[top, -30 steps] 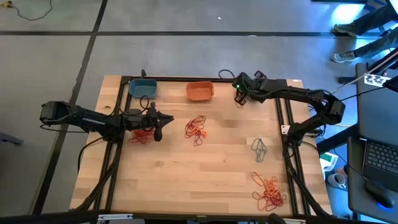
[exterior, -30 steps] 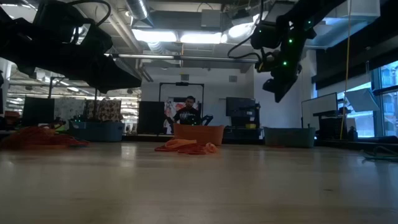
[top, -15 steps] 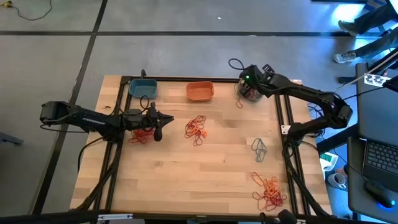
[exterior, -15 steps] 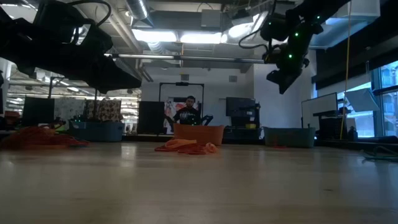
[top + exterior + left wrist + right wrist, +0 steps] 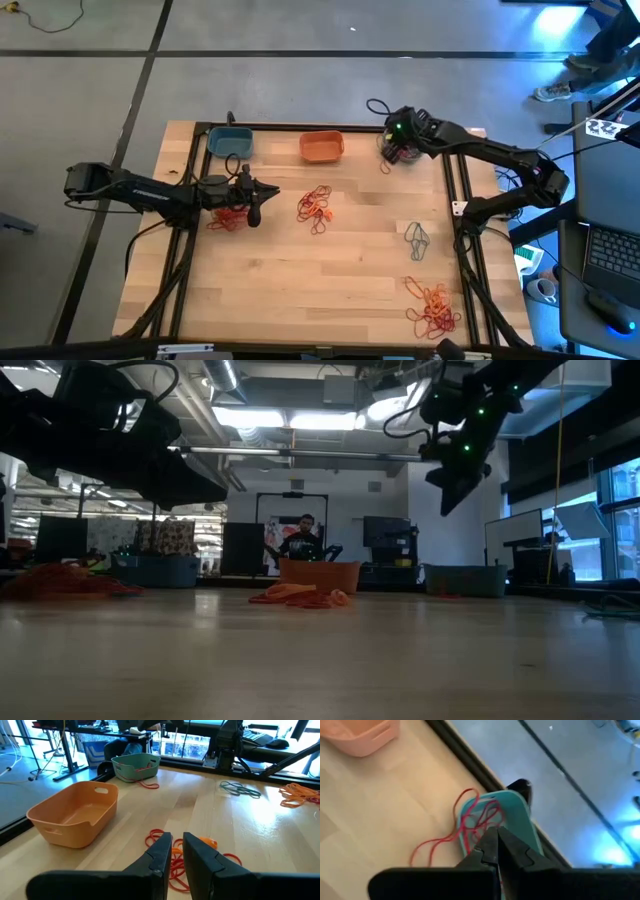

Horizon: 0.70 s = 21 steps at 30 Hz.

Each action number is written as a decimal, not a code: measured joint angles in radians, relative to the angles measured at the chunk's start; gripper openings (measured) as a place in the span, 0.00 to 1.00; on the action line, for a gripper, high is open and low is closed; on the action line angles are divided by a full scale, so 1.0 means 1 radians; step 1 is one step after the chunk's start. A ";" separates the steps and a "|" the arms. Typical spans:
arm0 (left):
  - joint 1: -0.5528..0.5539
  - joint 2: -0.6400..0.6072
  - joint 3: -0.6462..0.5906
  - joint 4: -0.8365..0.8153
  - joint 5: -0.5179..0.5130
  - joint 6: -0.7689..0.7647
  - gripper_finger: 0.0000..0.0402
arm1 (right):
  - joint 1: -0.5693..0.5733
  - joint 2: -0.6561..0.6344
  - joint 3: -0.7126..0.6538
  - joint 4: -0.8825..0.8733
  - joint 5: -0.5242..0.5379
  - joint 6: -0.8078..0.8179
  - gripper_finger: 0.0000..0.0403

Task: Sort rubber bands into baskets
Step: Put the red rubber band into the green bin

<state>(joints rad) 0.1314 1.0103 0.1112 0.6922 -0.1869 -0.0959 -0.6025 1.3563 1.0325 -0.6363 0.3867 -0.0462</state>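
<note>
Three baskets stand along the far edge: a blue one [image 5: 230,142], an orange one [image 5: 321,147] and a teal one [image 5: 522,822] at the far right. Red rubber bands [image 5: 475,817] lie over the teal basket's rim, one trailing onto the table. My right gripper [image 5: 495,832] hangs shut just above that basket [image 5: 465,580]. My left gripper [image 5: 177,845] waits level at the table's left, fingers a narrow gap apart, nothing between them. It points at a red and orange pile of bands [image 5: 315,207]. My right gripper points slanting down at the teal basket's rim, and red band strands [image 5: 487,820] run up to its fingertips. Its own fingers hide the place, so I cannot tell whether it touches or holds a strand.
More red bands [image 5: 228,218] lie under my left arm. A grey-teal bunch [image 5: 417,240] lies at the right and an orange heap [image 5: 432,308] at the near right. A black frame [image 5: 455,190] edges the table. A person stands in the room behind [image 5: 303,538].
My right gripper has gone slightly up above the teal basket, turning as it went. It has stayed shut.
</note>
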 joint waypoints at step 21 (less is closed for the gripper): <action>0.000 0.000 0.000 0.000 0.000 0.000 0.11 | 0.001 0.001 -0.116 0.107 -0.331 0.128 0.41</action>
<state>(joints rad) 0.1314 1.0104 0.1112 0.6926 -0.1871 -0.0955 -0.6015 1.3571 0.9161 -0.5297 0.0553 0.0817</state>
